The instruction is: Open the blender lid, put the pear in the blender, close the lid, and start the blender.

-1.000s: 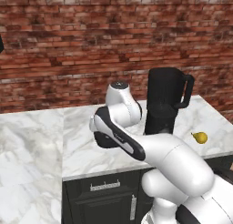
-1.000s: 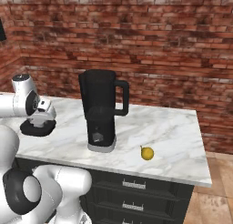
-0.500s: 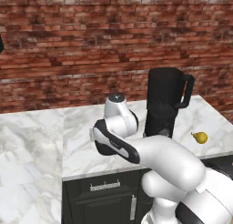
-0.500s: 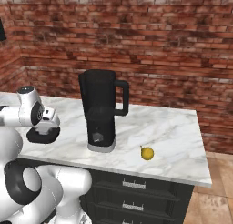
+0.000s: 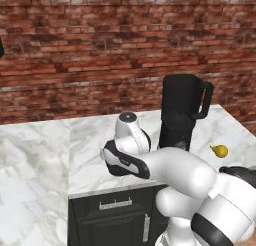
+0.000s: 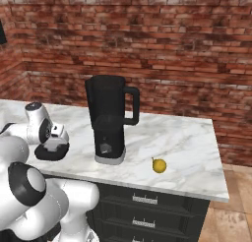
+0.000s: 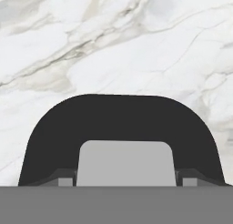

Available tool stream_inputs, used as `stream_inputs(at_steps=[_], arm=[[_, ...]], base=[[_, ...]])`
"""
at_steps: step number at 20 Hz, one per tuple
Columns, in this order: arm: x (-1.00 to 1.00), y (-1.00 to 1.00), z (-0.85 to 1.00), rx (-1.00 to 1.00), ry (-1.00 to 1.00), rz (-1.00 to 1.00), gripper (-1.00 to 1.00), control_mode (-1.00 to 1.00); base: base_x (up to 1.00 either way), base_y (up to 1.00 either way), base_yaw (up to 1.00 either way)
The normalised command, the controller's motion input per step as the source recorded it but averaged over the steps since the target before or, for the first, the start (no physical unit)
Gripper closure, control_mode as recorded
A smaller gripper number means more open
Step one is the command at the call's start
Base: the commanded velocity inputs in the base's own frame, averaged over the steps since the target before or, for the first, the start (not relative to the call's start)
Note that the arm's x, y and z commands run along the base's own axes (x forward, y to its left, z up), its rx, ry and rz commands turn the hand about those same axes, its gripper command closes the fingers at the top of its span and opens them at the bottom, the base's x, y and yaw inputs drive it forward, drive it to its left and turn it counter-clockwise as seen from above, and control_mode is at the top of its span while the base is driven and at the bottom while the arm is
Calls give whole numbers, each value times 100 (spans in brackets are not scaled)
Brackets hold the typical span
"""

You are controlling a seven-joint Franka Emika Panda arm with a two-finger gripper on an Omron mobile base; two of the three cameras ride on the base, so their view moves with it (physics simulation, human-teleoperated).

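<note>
The black blender [image 5: 180, 115] [image 6: 109, 118] stands on the marble counter with its jar top uncovered. Left of it, the blender lid [image 6: 49, 152] [image 7: 123, 118] lies flat on or just above the counter, with its light-grey cap toward me in the hand view. My gripper [image 6: 55, 143] [image 7: 125, 182] points down over the lid, and its fingertips [image 7: 66, 181] sit against both sides of the cap, shut on it. The small yellow pear [image 5: 219, 150] [image 6: 158, 165] rests on the counter right of the blender, near the front edge.
The white marble counter [image 6: 187, 152] runs along a brick wall [image 6: 147, 39] and ends on the right just past the pear. Dark drawers [image 6: 142, 201] sit under its front edge. My white arm [image 5: 170, 170] stretches low across the counter in front of the blender.
My hand has come down from above the counter with the lid, and the lid is now at counter level left of the blender. Blender and pear have not moved.
</note>
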Motion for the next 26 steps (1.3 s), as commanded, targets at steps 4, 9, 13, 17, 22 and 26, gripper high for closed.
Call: stream_inputs(at_steps=[4, 9, 13, 17, 22, 26], arm=[[20, 0, -19, 0, 0, 0, 100, -100], [17, 0, -25, 0, 0, 0, 100, -100], [9, 0, -26, 0, 0, 0, 100, -100], [8, 0, -24, 0, 0, 0, 100, -100], [10, 1, -12, 0, 0, 0, 100, -100], [5, 1, -6, 0, -1, 0, -100, -100]], base=[[0, 0, 0], [0, 0, 0], [0, 0, 0], [0, 0, 0], [0, 0, 0], [0, 0, 0]])
